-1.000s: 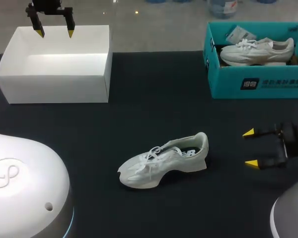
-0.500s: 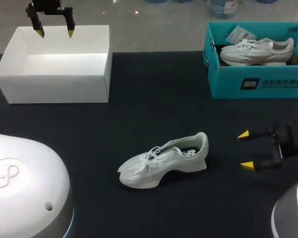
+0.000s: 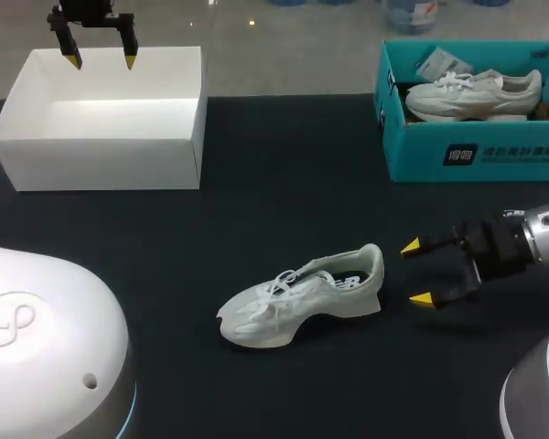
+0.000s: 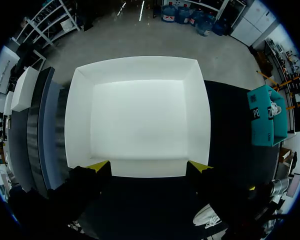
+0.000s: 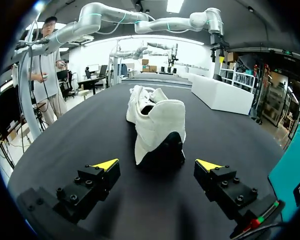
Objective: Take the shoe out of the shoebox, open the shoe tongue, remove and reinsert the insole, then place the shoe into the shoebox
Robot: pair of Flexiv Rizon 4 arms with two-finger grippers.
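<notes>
A white shoe (image 3: 302, 294) lies on the black table, toe toward the left, heel toward the right. In the right wrist view the shoe (image 5: 155, 125) stands heel-on, just ahead of my right gripper (image 5: 160, 165). My right gripper (image 3: 415, 273) is open, a short gap right of the heel, touching nothing. My left gripper (image 3: 101, 60) hangs open over the back rim of the white shoebox (image 3: 101, 165). Under the left gripper (image 4: 147, 167), the white shoebox (image 4: 140, 115) shows an empty inside.
A teal shoebox (image 3: 471, 151) at the back right holds a second white shoe (image 3: 471, 91). It shows small at the side of the left wrist view as the teal shoebox (image 4: 265, 117). White robot bases fill the near left and near right corners.
My right gripper has moved left across the table toward the shoe's heel, still open. The left arm and the shoe have not moved.
</notes>
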